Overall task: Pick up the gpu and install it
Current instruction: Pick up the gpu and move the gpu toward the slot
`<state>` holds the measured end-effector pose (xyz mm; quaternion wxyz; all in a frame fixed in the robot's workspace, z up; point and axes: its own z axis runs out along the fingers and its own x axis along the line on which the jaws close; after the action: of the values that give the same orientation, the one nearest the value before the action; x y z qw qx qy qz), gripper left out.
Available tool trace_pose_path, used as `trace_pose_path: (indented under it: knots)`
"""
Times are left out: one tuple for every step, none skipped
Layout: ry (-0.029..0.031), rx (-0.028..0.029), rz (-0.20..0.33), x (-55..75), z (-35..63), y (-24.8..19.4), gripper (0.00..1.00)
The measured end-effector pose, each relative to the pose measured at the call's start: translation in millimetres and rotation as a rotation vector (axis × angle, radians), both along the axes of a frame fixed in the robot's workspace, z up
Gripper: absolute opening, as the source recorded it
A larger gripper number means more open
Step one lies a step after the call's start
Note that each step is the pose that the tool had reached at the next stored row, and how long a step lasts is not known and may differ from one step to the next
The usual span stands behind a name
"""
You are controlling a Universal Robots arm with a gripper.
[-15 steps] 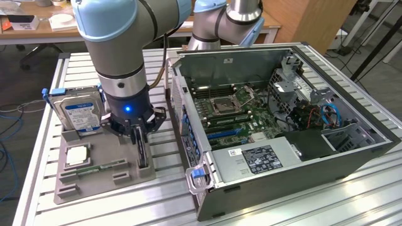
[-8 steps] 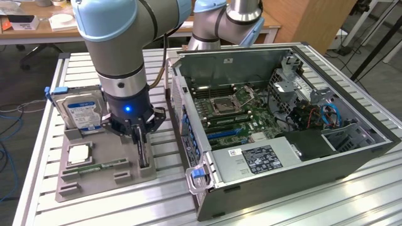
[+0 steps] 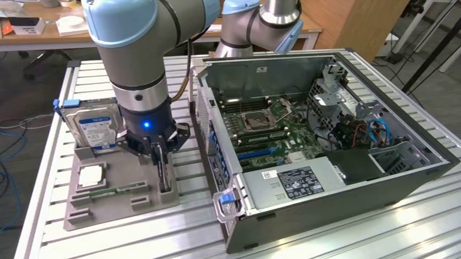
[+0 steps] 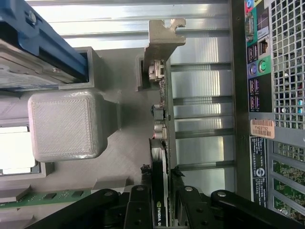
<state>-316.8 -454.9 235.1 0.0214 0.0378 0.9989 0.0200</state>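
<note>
The gripper [image 4: 161,187] is straddling the gpu [image 4: 159,152]; clamped or not, I can't tell. A crooked grip is risking snagging the tray [image 4: 126,157].

Lab corner
Slatted metal table [image 3: 346,240] up front; behind, wooden desk [image 3: 43,39] and cabinet [image 3: 360,21], grey floor [image 3: 18,100], blue cables [image 3: 10,144] at the exterior view's left

The gpu [image 4: 158,162] carries a green NVIDIA logo [image 4: 157,215]; the computer case's [image 4: 286,57] orange sticker [image 4: 262,129] is illegible.

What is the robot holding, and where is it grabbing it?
The gpu, pinched across its upper edge, fingers on both flat faces; it stands in the gray tray.
</note>
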Motion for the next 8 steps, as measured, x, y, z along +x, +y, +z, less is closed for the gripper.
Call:
trace_pose_path:
  knots:
    - [0.0, 0.0, 0.0, 0.0, 0.0, 0.0, 0.27]
    - [0.0, 0.0, 0.0, 0.0, 0.0, 0.0, 0.27]
    - [0.0, 0.0001, 0.0, 0.0, 0.0, 0.0, 0.27]
    - [0.0, 0.0, 0.0, 0.0, 0.0, 0.0, 0.27]
    - [0.0, 0.0, 0.0, 0.0, 0.0, 0.0, 0.27]
    - [0.0, 0.0001, 0.0, 0.0, 0.0, 0.0, 0.27]
    - [0.0, 0.0, 0.0, 0.0, 0.0, 0.0, 0.27]
    - [-0.0001, 0.0, 0.0, 0.0, 0.0, 0.0, 0.27]
